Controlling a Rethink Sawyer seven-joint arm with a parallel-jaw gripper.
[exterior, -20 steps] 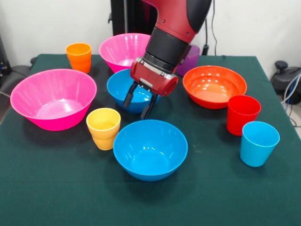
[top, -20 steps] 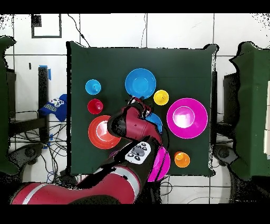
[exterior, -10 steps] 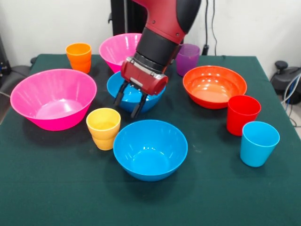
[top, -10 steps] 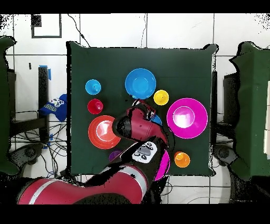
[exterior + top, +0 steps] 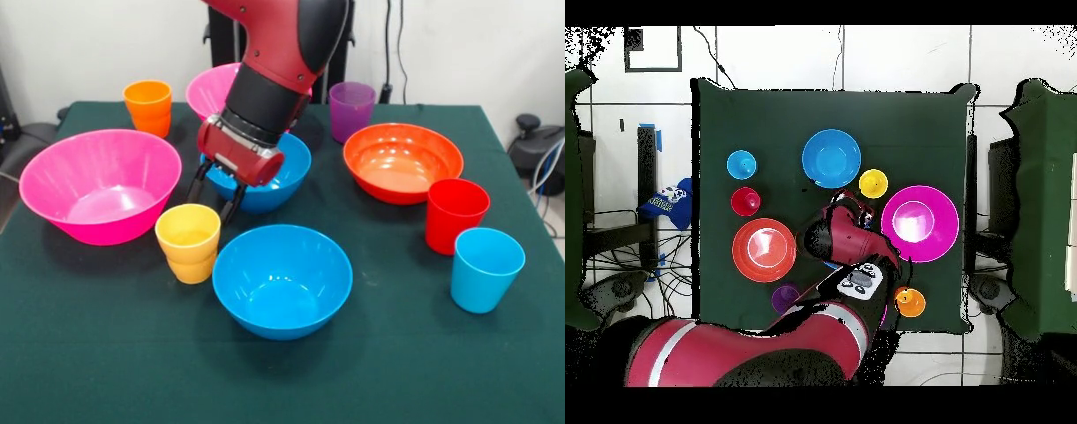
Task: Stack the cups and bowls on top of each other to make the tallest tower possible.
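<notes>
My gripper (image 5: 212, 203) is open and empty, low over the table. It is just behind the yellow cup (image 5: 188, 240) and in front of the rear blue bowl (image 5: 275, 173), which it partly hides. The front blue bowl (image 5: 282, 278) sits beside the yellow cup. The light blue cup (image 5: 485, 268) and red cup (image 5: 455, 215) stand at the right. The orange cup (image 5: 148, 106) and purple cup (image 5: 351, 110) stand at the back. A large pink bowl (image 5: 100, 184) is at the left, and another (image 5: 212, 88) is behind the arm. The orange-red bowl (image 5: 403, 161) is at the right. No tower stands; every piece sits apart.
In the overhead view the arm (image 5: 850, 260) covers the rear blue bowl and one pink bowl. The yellow cup (image 5: 873, 183) lies between the blue bowl (image 5: 831, 157) and the pink bowl (image 5: 919, 223). The green table (image 5: 106, 353) has bare cloth along its front.
My gripper has moved from over the rear blue bowl leftward in the front view and down, to just behind the yellow cup. The yellow cup has shifted slightly left.
</notes>
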